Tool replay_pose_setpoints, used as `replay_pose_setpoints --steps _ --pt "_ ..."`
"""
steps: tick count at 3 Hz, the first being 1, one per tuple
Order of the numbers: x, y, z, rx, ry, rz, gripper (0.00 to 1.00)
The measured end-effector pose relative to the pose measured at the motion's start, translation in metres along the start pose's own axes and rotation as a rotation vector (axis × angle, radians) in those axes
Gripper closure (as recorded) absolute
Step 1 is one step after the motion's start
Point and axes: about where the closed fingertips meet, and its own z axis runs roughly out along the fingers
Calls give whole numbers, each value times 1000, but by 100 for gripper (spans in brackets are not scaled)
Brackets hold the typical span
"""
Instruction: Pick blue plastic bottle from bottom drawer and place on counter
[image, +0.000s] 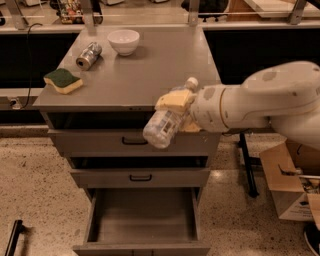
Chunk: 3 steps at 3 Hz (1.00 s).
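The blue plastic bottle (161, 127) is held in the gripper (181, 112), whose yellow fingers (174, 101) are clamped around its upper half. The bottle is tilted, with its pale cap pointing up and to the right and its base hanging down to the left. It is seen in front of the cabinet's near edge and top drawer (100, 141), towards the right side. The bottom drawer (145, 220) is pulled out, and its plain grey inside is exposed. The middle drawer (140, 177) above it is closed. On the surface (150, 70), a green and yellow sponge (63, 80) is seen at the near left. A silver can (89, 55) lies on its side farther back, and a white bowl (123, 41) is set just beside it to the right. A cardboard box (287, 185) is seen on the floor at the right.
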Motion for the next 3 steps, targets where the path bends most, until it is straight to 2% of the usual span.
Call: replay_pose_setpoints --steps 1,2,3 --pt "43 -38 13 -41 57 -43 100" --pt "76 -62 33 -83 82 -59 100" --pt "117 -65 65 -156 99 37 100"
